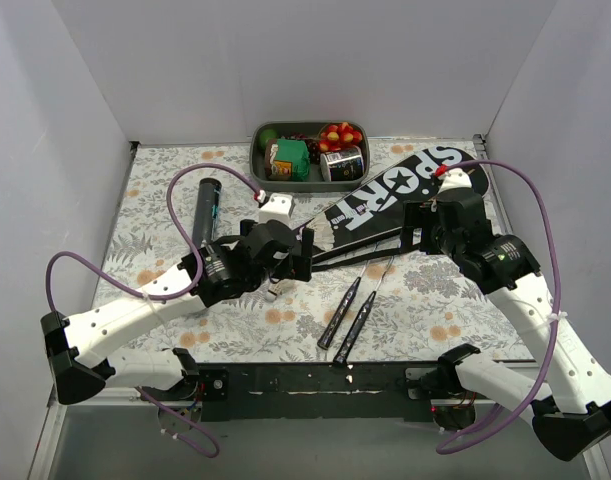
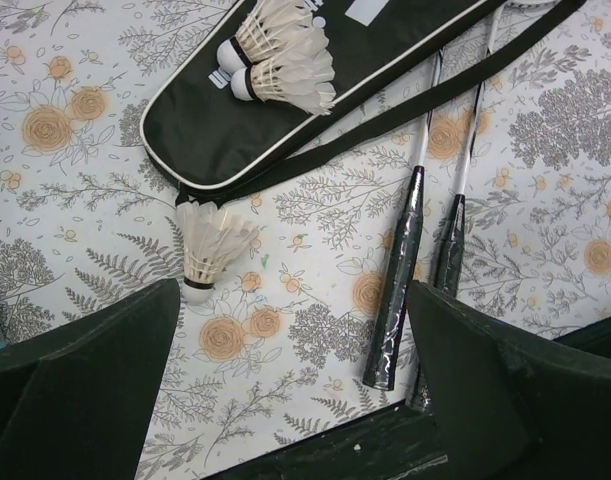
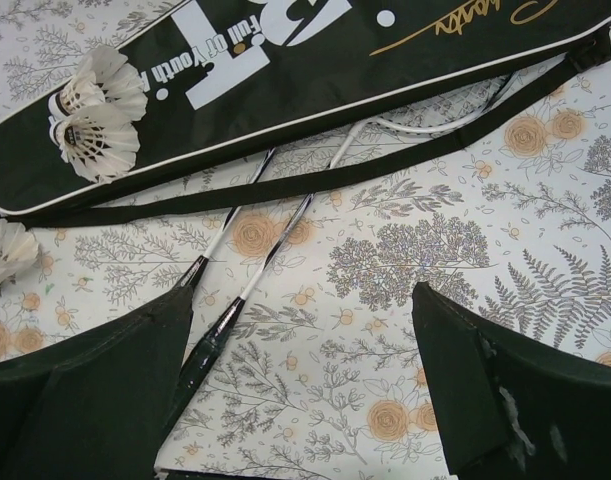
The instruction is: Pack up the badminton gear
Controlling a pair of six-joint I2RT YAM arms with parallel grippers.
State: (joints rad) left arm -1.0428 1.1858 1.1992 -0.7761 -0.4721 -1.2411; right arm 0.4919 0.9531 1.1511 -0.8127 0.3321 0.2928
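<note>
Hovering wide open and empty above the table (image 1: 455, 310), the left pincer (image 2: 295, 400) and the right pincer (image 3: 305, 400) grip nothing. The black SPORT cover (image 1: 405, 185) lies slantwise from the table's middle toward its far right corner. The two rackets (image 2: 397, 280) lie side by side, handles pointing at the near edge, shafts running under the cover's strap (image 2: 385, 130). That strap is the likeliest trouble: a racket drawn out by its handle may snag it and drag the cover along. Two shuttlecocks (image 2: 280, 60) rest on the cover's narrow end, so lifting or opening it may tip them off. A third shuttlecock (image 2: 210, 245) lies loose on the table just beside it. The handles lie close together, so a pinch aimed at one may catch both. Racket heads are mostly hidden beneath the cover, only a sliver of pale frame showing. Where its zip or mouth is, and whether that is open, cannot be made out.
</note>
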